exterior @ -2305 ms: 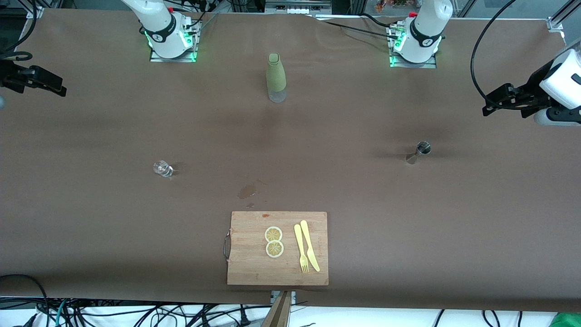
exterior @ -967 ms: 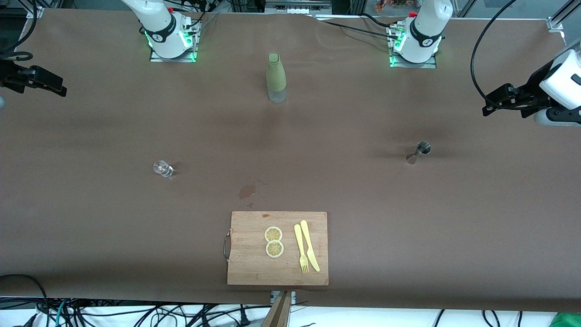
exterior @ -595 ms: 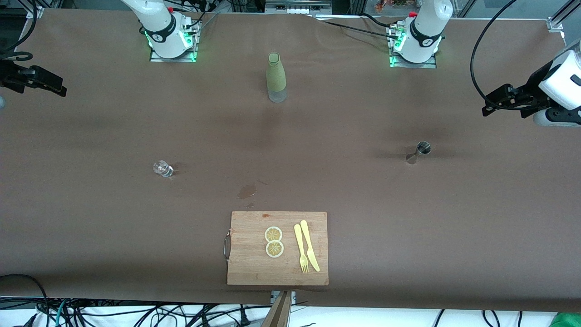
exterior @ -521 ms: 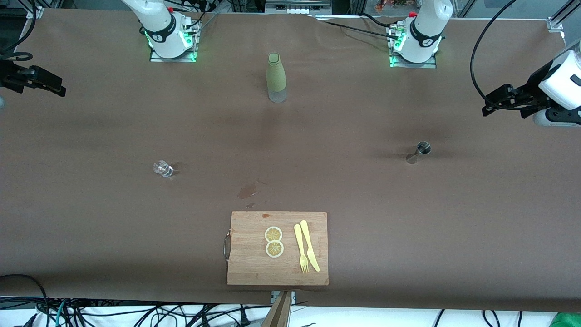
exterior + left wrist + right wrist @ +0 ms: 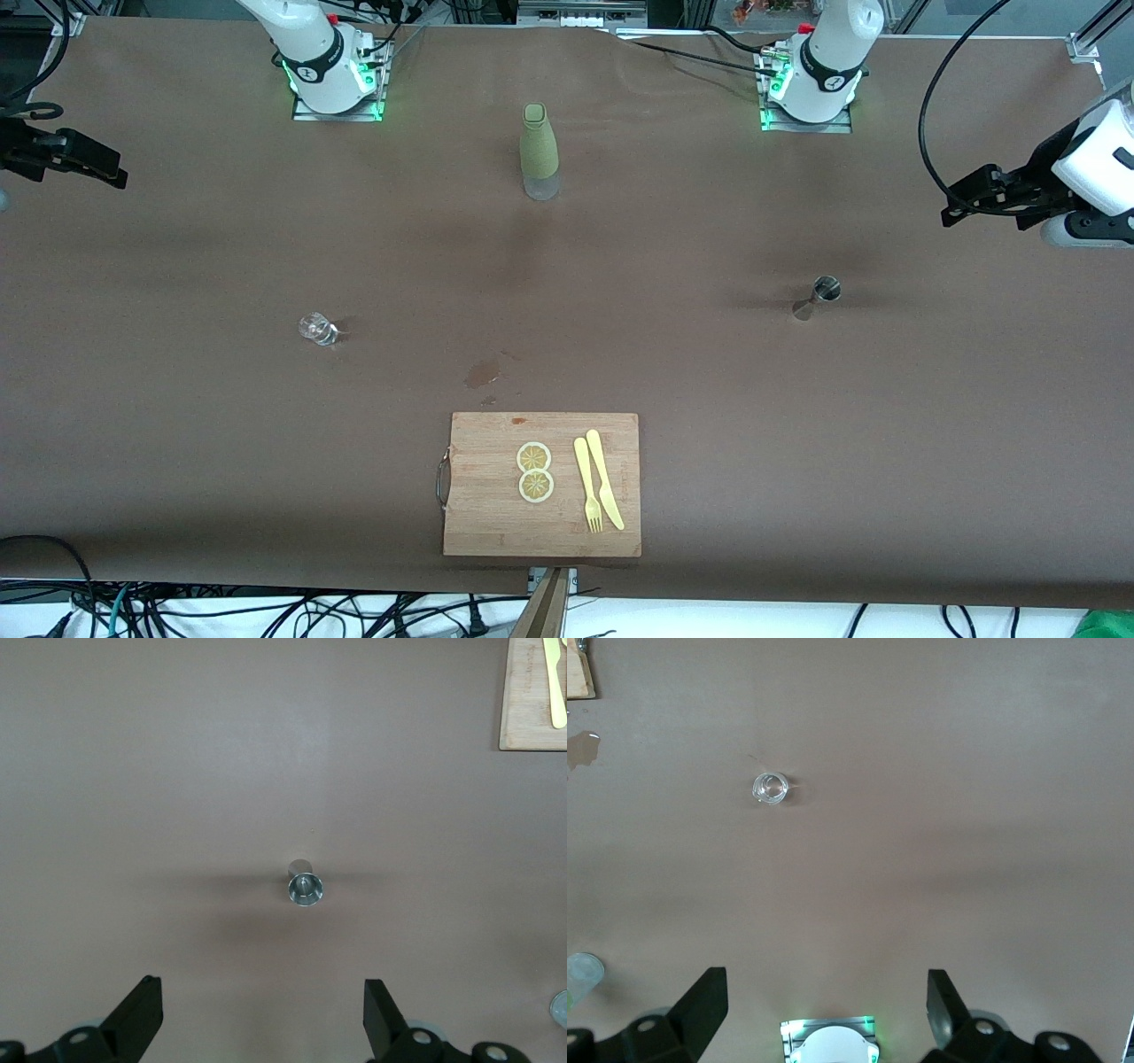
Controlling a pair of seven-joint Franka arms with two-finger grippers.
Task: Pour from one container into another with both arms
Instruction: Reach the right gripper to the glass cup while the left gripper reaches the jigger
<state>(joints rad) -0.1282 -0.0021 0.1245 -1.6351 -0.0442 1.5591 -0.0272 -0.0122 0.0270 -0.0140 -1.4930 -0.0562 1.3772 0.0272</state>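
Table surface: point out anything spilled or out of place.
A small wet-looking stain marks the table just past the cutting board, looking like a spill. The jigger and glass cup stand upright.

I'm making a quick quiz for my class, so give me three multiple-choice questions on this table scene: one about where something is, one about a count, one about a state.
1. Where do the fork and knife lie?
A. on the cutting board
B. beside the bottle
C. in the glass cup

2. How many lemon slices are there?
A. one
B. two
C. four

3. How is the left tool?
A. shut on the jigger
B. shut on nothing
C. open, holding nothing

Answers:
1. A, both lie side by side on the board.
2. B, two slices lie beside the fork.
3. C, its fingers are spread, and the jigger stands free on the table.
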